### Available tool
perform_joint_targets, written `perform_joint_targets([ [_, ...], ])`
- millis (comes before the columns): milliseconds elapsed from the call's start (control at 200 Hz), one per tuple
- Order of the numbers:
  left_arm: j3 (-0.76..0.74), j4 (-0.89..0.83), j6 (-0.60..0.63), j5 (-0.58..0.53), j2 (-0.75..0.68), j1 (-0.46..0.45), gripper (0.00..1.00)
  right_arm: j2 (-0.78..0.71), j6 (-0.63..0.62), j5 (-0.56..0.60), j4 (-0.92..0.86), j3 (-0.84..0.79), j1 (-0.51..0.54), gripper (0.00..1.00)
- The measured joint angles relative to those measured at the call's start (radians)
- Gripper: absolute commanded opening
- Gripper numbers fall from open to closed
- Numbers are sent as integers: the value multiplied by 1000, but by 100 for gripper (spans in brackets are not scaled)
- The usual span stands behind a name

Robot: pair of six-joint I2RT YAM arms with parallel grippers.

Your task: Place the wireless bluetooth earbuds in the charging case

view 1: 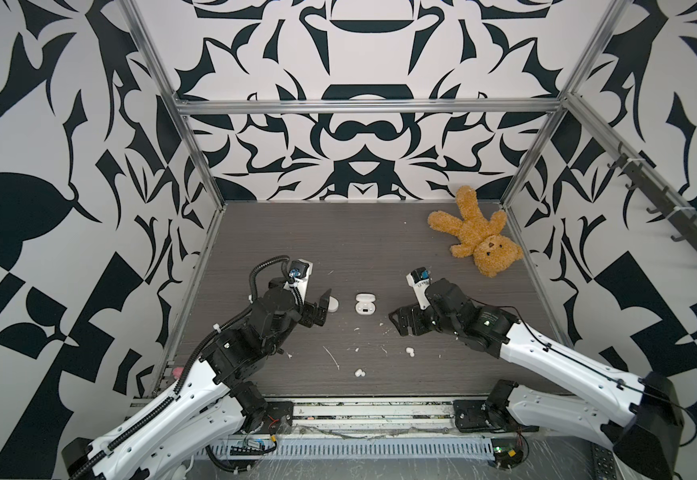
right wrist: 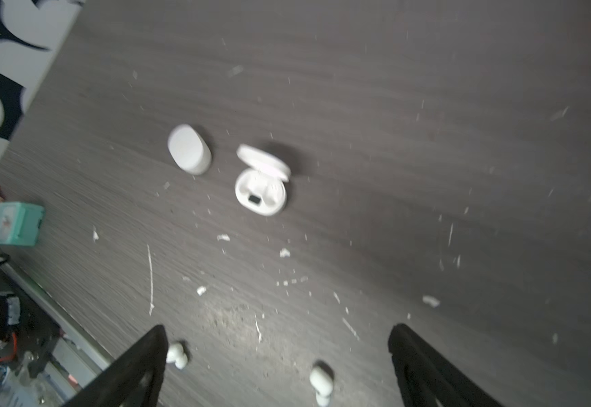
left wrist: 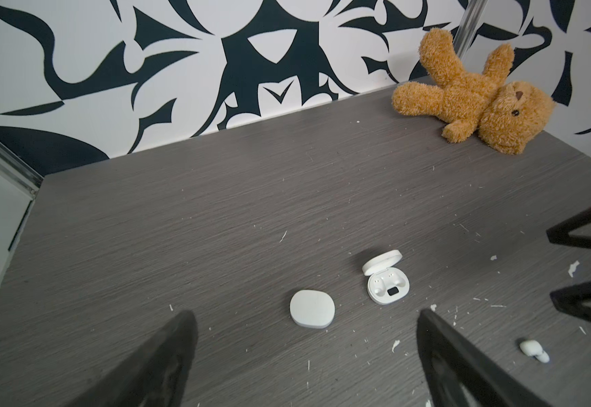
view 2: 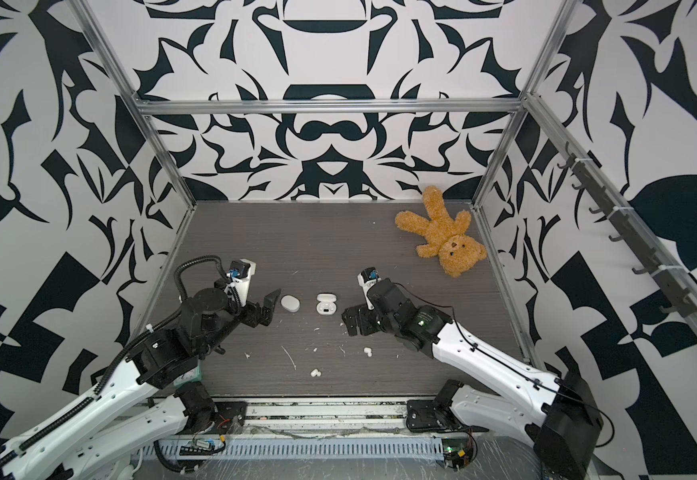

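The earbuds [view 1: 359,372] are tiny glossy white lumps lying loose on the grey table [view 1: 338,232]. One lies near the front middle and another [view 1: 410,352] lies further right. Both are nearer the front edge than the open charging case [view 1: 364,306], whose lid stands raised. A closed white case [view 2: 290,303] lies just left of it. My left gripper [view 1: 321,309] hovers just beside the closed case, fingers spread wide, holding nothing. My right gripper [view 1: 396,325] hangs right of the open case, fingers equally wide and empty. In the right wrist view, one earbud lies between them and one just beside a finger.
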Motion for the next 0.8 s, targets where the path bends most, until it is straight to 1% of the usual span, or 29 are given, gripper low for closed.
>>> perform_joint_targets([
  [85,-8,-3,-3,1,-2,0,99,5,65,-30,-20,-81,0,100],
  [210,-10,-3,-5,3,-5,0,99,-25,132,-48,-45,-169,0,100],
  [480,-25,-2,-5,10,-17,0,99,-35,208,-69,-52,-206,0,99],
  [610,-26,-2,-5,13,-15,0,99,-17,235,-85,-45,-218,0,95],
  [800,-26,-2,-5,21,-2,0,99,23,275,-139,14,-236,0,80],
])
